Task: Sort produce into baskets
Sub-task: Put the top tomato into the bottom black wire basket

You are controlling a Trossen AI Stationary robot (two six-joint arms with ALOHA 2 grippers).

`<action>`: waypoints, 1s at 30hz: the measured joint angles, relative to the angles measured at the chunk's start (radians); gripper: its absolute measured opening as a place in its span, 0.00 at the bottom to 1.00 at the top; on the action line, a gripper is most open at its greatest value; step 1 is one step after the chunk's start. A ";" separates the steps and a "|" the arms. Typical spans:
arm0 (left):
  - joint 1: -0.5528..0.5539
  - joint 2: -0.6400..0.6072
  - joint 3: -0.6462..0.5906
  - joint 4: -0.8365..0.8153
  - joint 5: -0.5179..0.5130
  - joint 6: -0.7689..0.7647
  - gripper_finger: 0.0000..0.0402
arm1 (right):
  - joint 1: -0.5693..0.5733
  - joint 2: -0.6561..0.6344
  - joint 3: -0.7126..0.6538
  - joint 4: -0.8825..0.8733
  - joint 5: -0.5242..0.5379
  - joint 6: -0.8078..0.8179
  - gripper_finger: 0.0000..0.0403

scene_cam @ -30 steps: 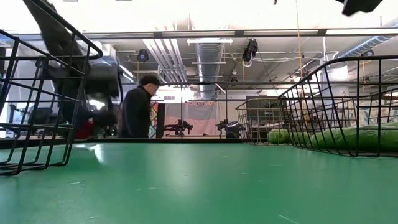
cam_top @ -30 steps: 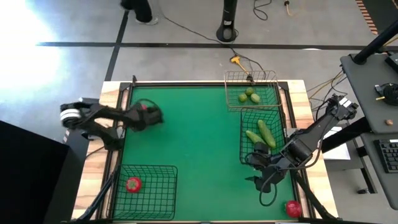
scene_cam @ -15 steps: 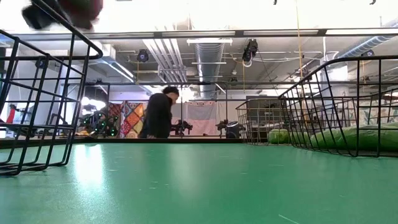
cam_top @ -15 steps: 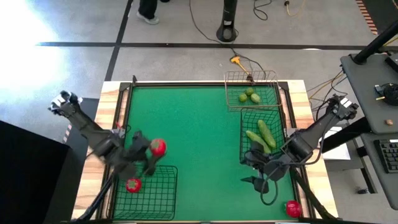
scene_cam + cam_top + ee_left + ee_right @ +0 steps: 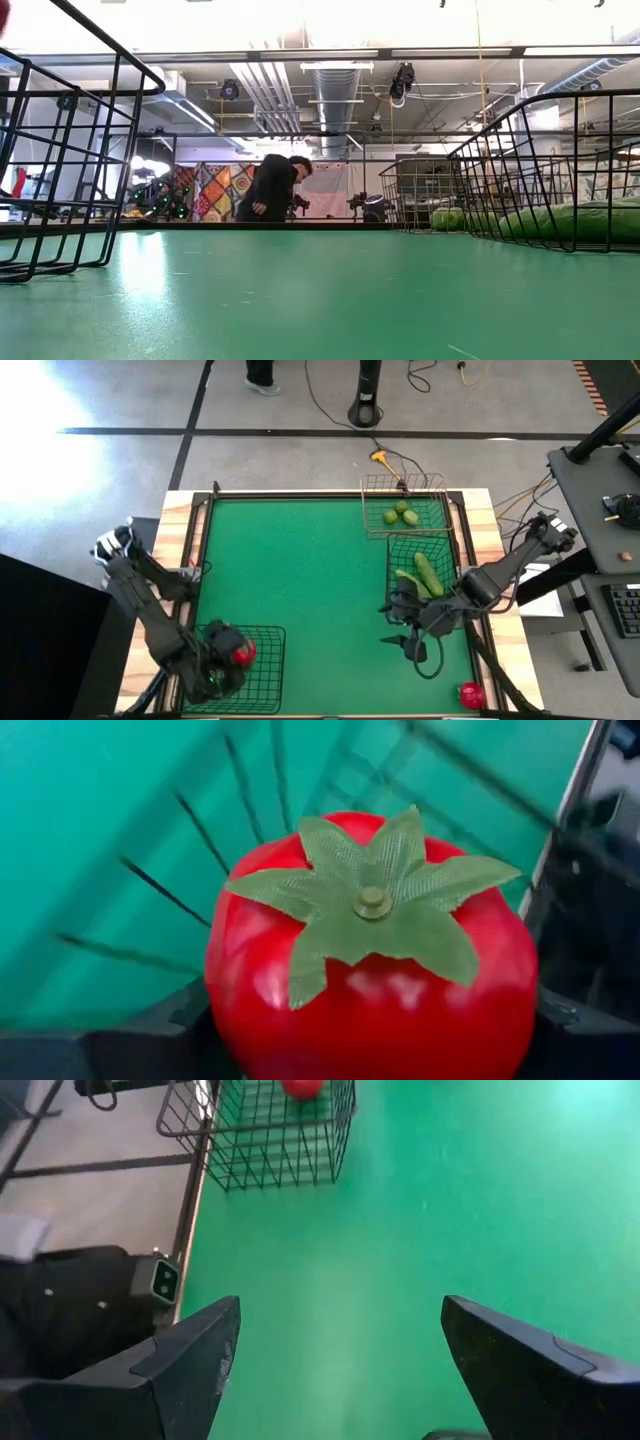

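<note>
My left gripper [image 5: 232, 658] is shut on a glossy red tomato [image 5: 370, 970] with a green leafy cap. It holds the tomato over the black wire basket [image 5: 262, 678] at the table's near left. The tomato is a red spot in the high view [image 5: 241, 653]. My right gripper [image 5: 404, 632] is open and empty over the green mat, just near-left of the black basket [image 5: 392, 565] that holds green cucumbers [image 5: 426, 573]. Small light-green fruits [image 5: 400, 513] lie in the tan basket [image 5: 375, 488] at the far right. My left gripper pinches the tomato between its two fingers, by opposite sides of its body [image 5: 228, 1020]. The leafy cap [image 5: 372, 902] faces the wrist camera. The tomato is lifted clear, above the basket's wires [image 5: 160, 890].
Another red tomato [image 5: 471, 694] lies at the near right, on the mat. In the low view the near-left basket [image 5: 60, 170] and the right-hand baskets [image 5: 540, 170] flank an open stretch of green mat. A person [image 5: 275, 188] stands in the room behind.
My left gripper has swung from the table's far left toward the near edge, carrying the tomato, and now hangs over the near-left basket. My right gripper has drifted a little toward the table's left. The person in the room has walked toward the right.
</note>
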State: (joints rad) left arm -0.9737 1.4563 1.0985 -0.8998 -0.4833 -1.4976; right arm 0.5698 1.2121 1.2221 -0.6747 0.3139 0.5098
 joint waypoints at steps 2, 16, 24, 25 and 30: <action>0.000 0.054 0.029 -0.003 0.058 -0.045 0.68 | -0.014 0.000 0.020 -0.001 -0.001 -0.054 0.84; 0.048 0.255 0.041 -0.012 0.266 -0.190 0.72 | -0.058 0.000 0.117 0.000 -0.003 -0.247 0.84; 0.081 0.269 0.046 -0.015 0.270 -0.217 0.75 | -0.058 0.000 0.116 -0.001 -0.003 -0.260 0.84; 0.085 0.270 0.046 -0.019 0.277 -0.216 0.75 | -0.057 0.000 0.116 -0.001 -0.003 -0.260 0.84; 0.098 0.275 0.045 -0.062 0.343 -0.212 0.78 | -0.057 0.000 0.116 0.001 0.008 -0.262 0.84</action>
State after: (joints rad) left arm -0.8758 1.7313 1.1436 -0.9614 -0.1399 -1.7095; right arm 0.5125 1.2121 1.3376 -0.6732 0.3224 0.2479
